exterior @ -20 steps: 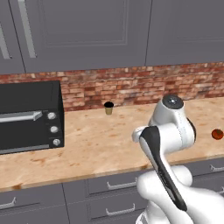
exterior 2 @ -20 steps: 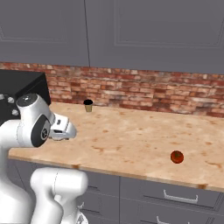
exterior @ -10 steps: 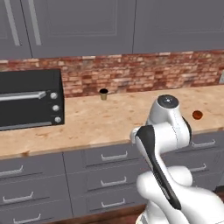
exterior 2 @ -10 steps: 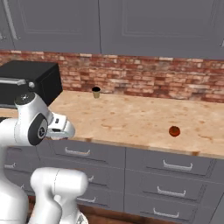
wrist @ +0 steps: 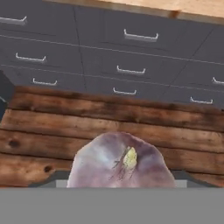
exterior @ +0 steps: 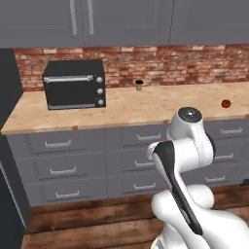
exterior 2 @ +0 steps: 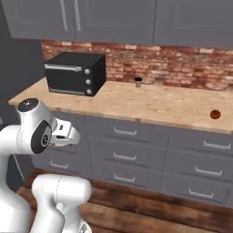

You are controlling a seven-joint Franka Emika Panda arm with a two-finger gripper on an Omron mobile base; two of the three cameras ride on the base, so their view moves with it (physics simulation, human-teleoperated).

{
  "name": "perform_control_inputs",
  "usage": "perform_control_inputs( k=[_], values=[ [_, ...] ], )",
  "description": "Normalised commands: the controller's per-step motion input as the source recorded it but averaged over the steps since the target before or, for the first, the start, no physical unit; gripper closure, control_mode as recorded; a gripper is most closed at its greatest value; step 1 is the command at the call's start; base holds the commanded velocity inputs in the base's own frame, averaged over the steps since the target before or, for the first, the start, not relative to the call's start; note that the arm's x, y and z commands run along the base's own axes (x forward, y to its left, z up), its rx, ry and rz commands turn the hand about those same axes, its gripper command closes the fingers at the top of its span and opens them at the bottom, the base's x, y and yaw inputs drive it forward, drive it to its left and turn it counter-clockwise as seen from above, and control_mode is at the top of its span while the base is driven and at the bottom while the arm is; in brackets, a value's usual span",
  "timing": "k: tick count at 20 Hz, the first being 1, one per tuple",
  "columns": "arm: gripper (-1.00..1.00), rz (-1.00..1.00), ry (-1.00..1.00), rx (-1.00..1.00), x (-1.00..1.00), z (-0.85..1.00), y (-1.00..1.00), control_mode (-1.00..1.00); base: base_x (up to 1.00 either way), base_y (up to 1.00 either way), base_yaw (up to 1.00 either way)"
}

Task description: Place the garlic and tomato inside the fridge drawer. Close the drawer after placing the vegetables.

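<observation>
**Hand view: garlic carried, tomato left on the surface**

Hand view puts the garlic [wrist: 121, 162] right at the lens, pale lilac with a yellowish tip, sitting where the fingertips would rise. We judge the jaws clamped on the garlic, though the bulb hides the tips themselves. Behind it lie wooden floor planks [wrist: 109, 118] and grey cabinet drawers [wrist: 131, 52].

In the right base view the tomato [exterior 2: 215, 114] rests on the surface [exterior 2: 150, 102] near its front edge, well apart from the arm. A small cup [exterior 2: 138, 82] stands by the brick wall, and a black oven [exterior 2: 75, 73] sits further left. The left base view gives the same layout: tomato [exterior: 225, 103] far right, cup [exterior: 139, 85] mid-back, oven [exterior: 74, 91] left. We cannot identify the fridge drawer with certainty in these frames.

Risks as we judge them:
- The garlic is tiny and round; a jolt from base travel could roll it out of the grip onto the floor.
- The tomato sits close to the surface edge; a glancing approach could push it off.
- With the bulb blocking the hand camera, aiming at the drawer may be poor.
</observation>
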Motion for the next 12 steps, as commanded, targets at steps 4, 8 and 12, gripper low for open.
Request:
perform_control_inputs(
  k=[4, 8, 12],
  values=[
    [1.00, 0.00, 0.00, 0.00, 0.00, 0.00, 0.00, 1.00, -0.44, 0.97, 0.68],
    [1.00, 0.00, 0.00, 0.00, 0.00, 0.00, 0.00, 1.00, -0.32, 0.94, 0.76],
    [1.00, 0.00, 0.00, 0.00, 0.00, 0.00, 0.00, 1.00, -0.18, 0.98, 0.72]
  ],
)
